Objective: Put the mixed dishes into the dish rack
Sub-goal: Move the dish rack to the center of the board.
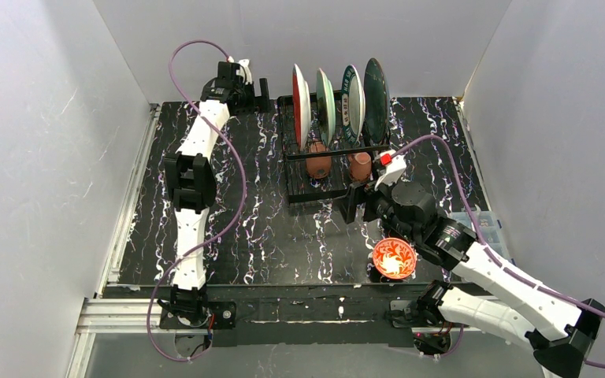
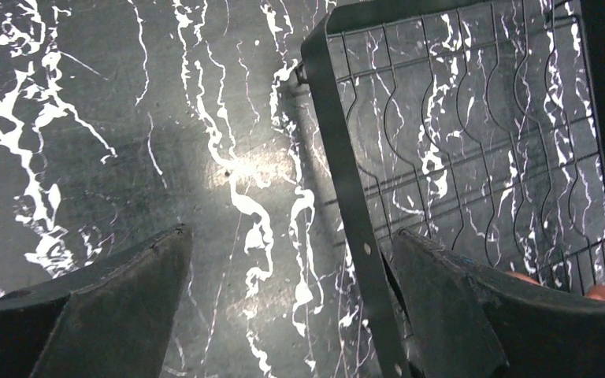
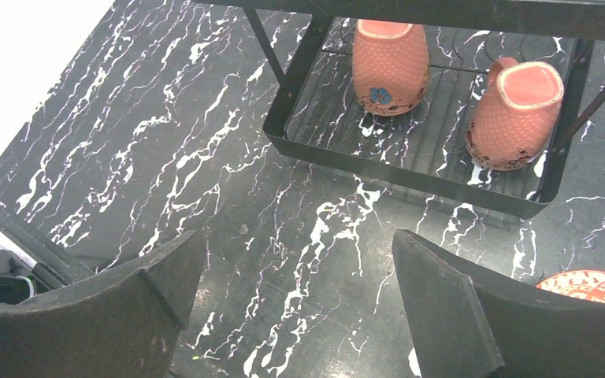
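Observation:
The dish rack [image 1: 327,193] stands at the back centre of the table. Upright in its slots are a red plate [image 1: 300,102], a pale green plate [image 1: 325,102], a white plate [image 1: 352,101] and a dark teal plate [image 1: 376,96]. Two terracotta mugs [image 3: 390,59] [image 3: 516,118] rest on its grid base, flat pink ends up. A red-patterned bowl [image 1: 394,258] sits on the table near the front right. My right gripper [image 3: 298,236] hovers open and empty over bare table between rack and bowl. My left gripper [image 2: 290,232] hangs open and empty just left of the rack's back left corner [image 2: 339,157].
White walls close in the table on three sides. A clear plastic box [image 1: 484,224] sits at the right edge, behind my right arm. An aluminium rail [image 1: 130,197] runs along the table's left side. The bowl's rim [image 3: 591,285] shows just right of my right finger.

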You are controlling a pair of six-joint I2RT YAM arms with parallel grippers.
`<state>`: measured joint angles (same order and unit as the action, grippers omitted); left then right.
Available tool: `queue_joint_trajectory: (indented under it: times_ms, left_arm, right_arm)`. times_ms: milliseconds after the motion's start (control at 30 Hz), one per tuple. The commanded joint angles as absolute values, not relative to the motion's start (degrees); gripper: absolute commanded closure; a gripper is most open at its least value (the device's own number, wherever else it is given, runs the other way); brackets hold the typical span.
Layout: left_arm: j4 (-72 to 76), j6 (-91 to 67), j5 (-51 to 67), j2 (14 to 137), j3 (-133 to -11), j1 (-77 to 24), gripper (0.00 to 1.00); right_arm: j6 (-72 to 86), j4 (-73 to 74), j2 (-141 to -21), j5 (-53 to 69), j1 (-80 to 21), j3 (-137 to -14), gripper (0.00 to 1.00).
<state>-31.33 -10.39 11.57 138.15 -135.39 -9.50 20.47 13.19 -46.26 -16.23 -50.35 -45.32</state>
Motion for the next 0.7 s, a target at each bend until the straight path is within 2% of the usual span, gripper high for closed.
queue_joint_trajectory:
  times_ms: [0,567,667]
  left_arm:
    - [-26.9,-15.1,12.8,139.7,-137.5,-9.6,0.02]
    - [-23.4,-12.4,6.2,146.4,-142.5,-14.7,0.02]
    - [-22.8,-12.6,5.5,147.2,-142.9,-15.1,0.05]
  right_arm:
    - [22.1,8.3,-47.1,-14.8,-50.2,-45.5,0.04]
    - [24.0,4.9,-49.8,-10.4,-50.2,-42.4,0.04]
    - [24.0,4.7,-49.9,-9.9,-50.2,-42.3,0.04]
